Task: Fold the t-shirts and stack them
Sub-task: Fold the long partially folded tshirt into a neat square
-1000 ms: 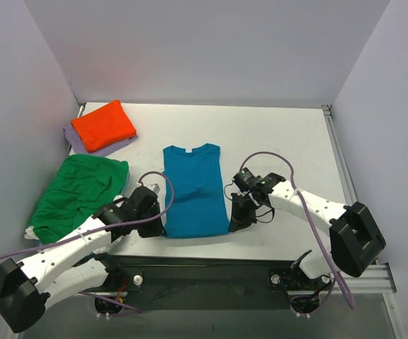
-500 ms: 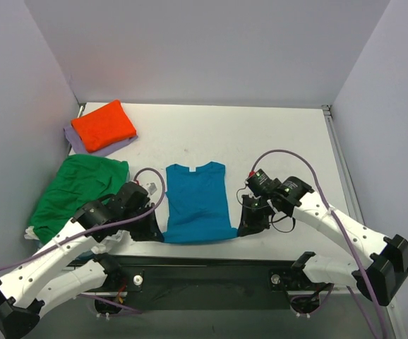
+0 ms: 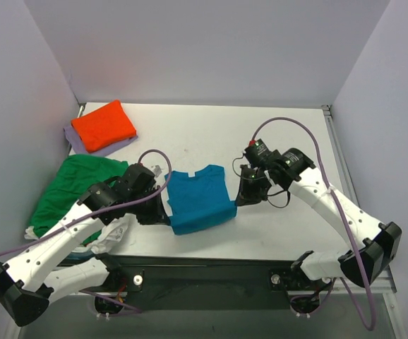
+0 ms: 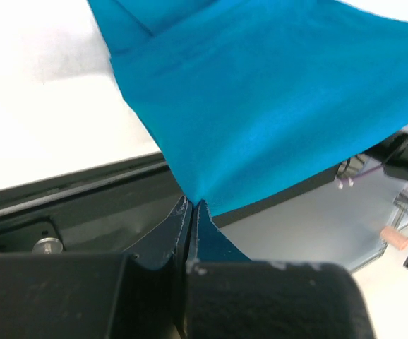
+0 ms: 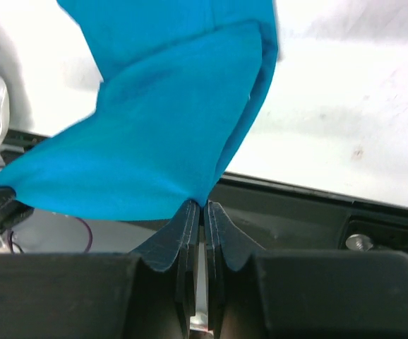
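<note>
table (image 3: 289, 134): the collar end rested on it, beyond both jaws.
teal t-shirt (image 3: 198, 201): its hem end was lifted and slung between the jaws — the long axis ran straight away from them.
left gripper (image 4: 192, 205): clamped on one hem corner.
right gripper (image 5: 204, 206): clamped on the other — neither arm was nearer.

At lower centre, the left claw (image 3: 163, 210) and the right claw (image 3: 241, 195) are each pinching a near corner of the teal-blue t-shirt (image 3: 198, 200), holding its near edge off the counter (image 3: 282, 134). At upper left, the orange t-shirt (image 3: 104, 125) is lying on the lavender t-shirt (image 3: 73, 140), with the green t-shirt (image 3: 73, 189) sprawling below.
</note>
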### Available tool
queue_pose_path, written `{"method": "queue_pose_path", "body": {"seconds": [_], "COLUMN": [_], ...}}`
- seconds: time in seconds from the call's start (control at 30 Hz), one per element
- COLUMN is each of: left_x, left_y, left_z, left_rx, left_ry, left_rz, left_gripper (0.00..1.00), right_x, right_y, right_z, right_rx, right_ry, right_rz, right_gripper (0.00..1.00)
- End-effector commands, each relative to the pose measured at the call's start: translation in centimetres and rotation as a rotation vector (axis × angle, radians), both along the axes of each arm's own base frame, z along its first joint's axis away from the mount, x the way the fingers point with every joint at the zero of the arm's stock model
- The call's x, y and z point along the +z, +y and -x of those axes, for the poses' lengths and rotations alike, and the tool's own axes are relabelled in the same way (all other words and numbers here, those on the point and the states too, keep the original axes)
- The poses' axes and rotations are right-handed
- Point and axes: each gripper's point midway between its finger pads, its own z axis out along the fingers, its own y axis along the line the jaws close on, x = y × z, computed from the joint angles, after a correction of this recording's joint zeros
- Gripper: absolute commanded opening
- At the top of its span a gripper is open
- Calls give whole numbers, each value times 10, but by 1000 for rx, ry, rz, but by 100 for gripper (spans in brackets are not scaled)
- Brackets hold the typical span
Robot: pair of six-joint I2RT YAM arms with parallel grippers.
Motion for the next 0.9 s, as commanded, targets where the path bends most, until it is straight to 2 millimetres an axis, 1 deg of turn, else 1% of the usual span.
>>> {"method": "queue_pose_path", "body": {"seconds": [0.0,0.03,0.1,0.17,0.2,0.27,0.3,0.33,0.37,0.43,0.47,0.5,0.53,0.57,0.63,0.67,0.7,0.73,0.77,0.8,0.83,0.87], "left_x": [19,17,20,17,15,16,16,16,18,19,19,19,13,14,10,10,8,9,8,4,2,1], "left_y": [-11,-14,-18,-20,-21,-18,-18,-12,-11,-9,-6,-6,-8,-8,-10,-8,-6,-4,-2,2,4,4], "left_z": [-32,-35,-43,-49,-51,-62,-64,-71,-76,-82,-89,-92,-94,-100,-107,-113,-118,-123,-127,-133,-138,-141], "left_rx": [45,44,38,31,28,53,56,86,90,95,103,105,98,103,99,107,113,112,119,135,135,136], "left_ry": [-102,-93,-104,-104,-91,-97,-91,-92,-102,-100,-111,-109,-84,-93,-82,-92,-87,-96,-96,-85,-86,-84], "left_rz": [57,61,79,76,82,102,117,124,132,150,157,164,168,178,184,183,175,171,168,167,165,168], "left_gripper": [0,0,0,0,0,0,0,0,0,0,0,0,0,0,0,0,0,0,0,0,0,0], "right_x": [4,8,8,14,14,21,20,20,22,23,24,22,26,27,28,29,23,29,22,22,26,18], "right_y": [-15,-15,-18,-20,-21,-20,-23,-23,-23,-21,-20,-19,-17,-16,-11,-10,-8,-6,-4,-2,-1,2], "right_z": [-15,-20,-30,-41,-45,-54,-59,-63,-66,-76,-79,-84,-90,-93,-107,-112,-118,-127,-133,-139,-147,-152], "right_rx": [-13,-11,-25,-34,-35,-31,-38,-40,-33,-31,-28,-19,-18,-14,-10,-10,-2,-7,-6,1,-5,0], "right_ry": [-23,-38,-37,-60,-58,-81,-76,-77,-82,-86,-87,-84,-93,-97,-104,-110,-98,-117,-102,-107,-121,-104], "right_rz": [78,75,84,78,81,73,77,76,77,73,73,80,72,71,72,72,83,74,84,85,79,88], "right_gripper": [0,0,0,0,0,0,0,0,0,0,0,0,0,0,0,0,0,0,0,0,0,0]}}
